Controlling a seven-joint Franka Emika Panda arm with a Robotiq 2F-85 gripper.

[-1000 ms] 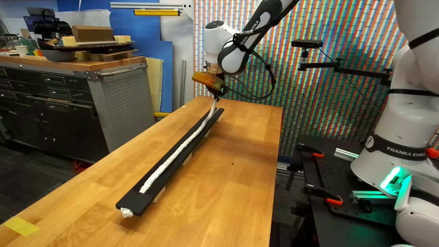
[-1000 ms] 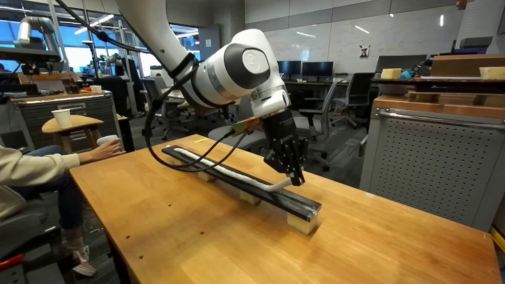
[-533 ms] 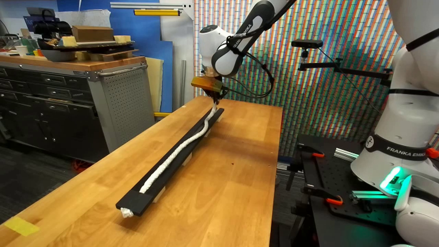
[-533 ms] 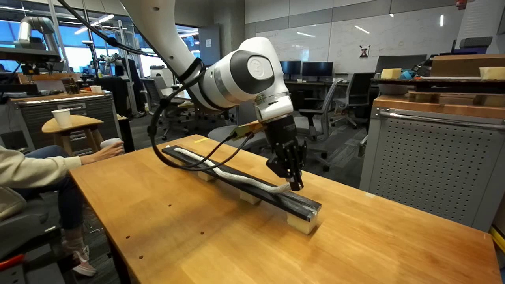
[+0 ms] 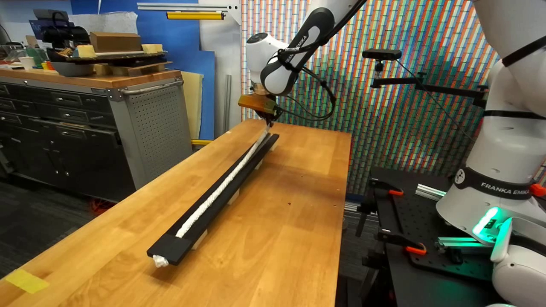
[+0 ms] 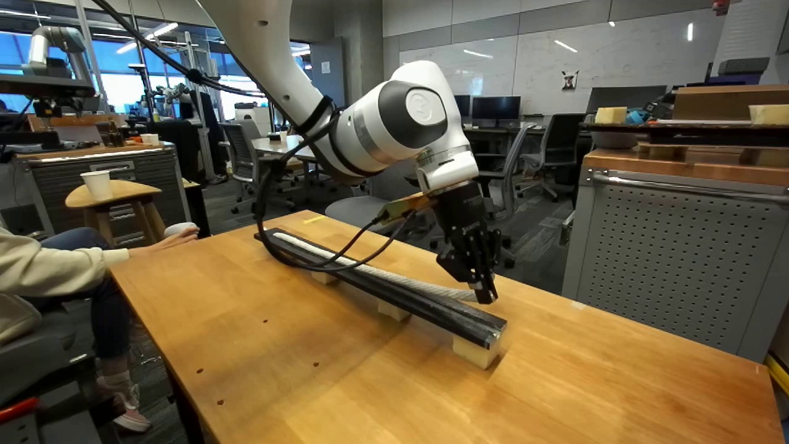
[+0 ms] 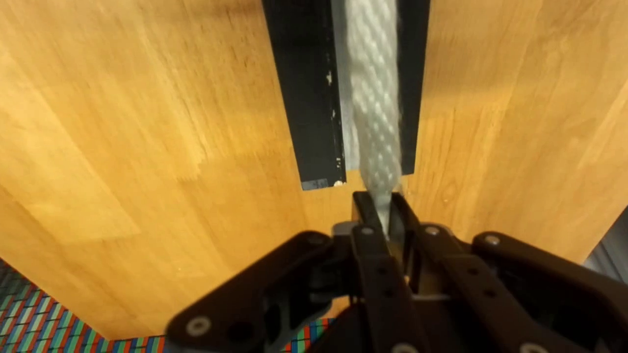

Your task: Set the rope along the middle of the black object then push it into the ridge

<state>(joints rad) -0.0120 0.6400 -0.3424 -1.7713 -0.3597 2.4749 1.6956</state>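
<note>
2 fingers (image 7: 364, 212) of the gripper (image 7: 380, 202), nearly together, clamp the rope (image 7: 375, 98), apparently at its end.

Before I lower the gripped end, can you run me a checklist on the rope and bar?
1. Fingers gripping the rope: ok.
2. Rope straight along the black bar, no visible slack: ok.
3. Rope centred over the groove near the fingers: cannot tell; the wrist view shows bare groove on one side only.
4. Rope down in the groove there: not ok; raised above the bar.
5. Person's hand away from the bar: ok.
</note>
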